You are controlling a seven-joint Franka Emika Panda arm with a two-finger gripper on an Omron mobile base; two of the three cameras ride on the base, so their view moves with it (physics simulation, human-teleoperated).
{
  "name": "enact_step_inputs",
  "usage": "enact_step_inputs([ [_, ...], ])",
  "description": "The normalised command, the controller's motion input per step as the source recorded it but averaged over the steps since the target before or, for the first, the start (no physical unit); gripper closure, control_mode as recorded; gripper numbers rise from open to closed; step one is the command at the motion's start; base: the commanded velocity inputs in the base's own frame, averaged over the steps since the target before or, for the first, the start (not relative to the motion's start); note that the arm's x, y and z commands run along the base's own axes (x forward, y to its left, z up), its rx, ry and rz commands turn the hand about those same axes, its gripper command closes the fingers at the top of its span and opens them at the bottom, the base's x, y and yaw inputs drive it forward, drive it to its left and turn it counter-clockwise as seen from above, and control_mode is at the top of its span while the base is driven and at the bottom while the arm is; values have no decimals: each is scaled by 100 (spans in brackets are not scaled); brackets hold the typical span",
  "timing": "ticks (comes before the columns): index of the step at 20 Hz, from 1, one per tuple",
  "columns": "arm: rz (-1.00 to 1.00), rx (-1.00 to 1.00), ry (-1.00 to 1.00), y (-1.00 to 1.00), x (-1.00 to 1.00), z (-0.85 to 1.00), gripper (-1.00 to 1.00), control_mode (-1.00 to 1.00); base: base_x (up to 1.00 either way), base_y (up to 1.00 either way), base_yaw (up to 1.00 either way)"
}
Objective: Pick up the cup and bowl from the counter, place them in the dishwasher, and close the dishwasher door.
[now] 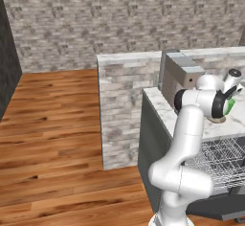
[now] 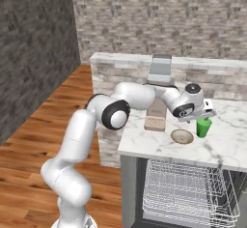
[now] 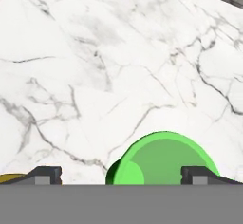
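The table [image 2: 226, 147] is white stone with grey marbled veins, smooth and faintly glossy. On it the cup [image 2: 203, 127] looks like plain bright green plastic, matt, and the bowl [image 2: 182, 136] beside it a dull tan ceramic with a darker rim. Below the table, the dishwasher's rack [image 2: 185, 193] is thin silvery metal wire. Behind the table, the ledge [image 1: 125, 110] is rough grey stone brick; the floor [image 1: 52, 139] is polished brown wood planks.

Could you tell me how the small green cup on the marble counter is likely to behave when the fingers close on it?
The small bright green cup looks rigid and hollow, so probably light. It stands upright, taller than wide, so an off-centre push might tip it. Its smooth wall could slip on the white marbled stone counter unless both fingers close evenly.
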Motion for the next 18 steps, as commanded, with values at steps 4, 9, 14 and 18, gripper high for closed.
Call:
enact_step_inputs([
  [4, 1, 0, 0, -4, 5, -23, -100, -100, 0, 0, 0],
  [9, 1, 0, 0, 0, 5, -28, 100, -100, 0, 0, 0],
  [14, 0, 0, 0, -2, 5, -7, 100, -100, 0, 0, 0],
  [18, 0, 2, 0, -9, 0, 0, 100, -100, 0, 0, 0],
])
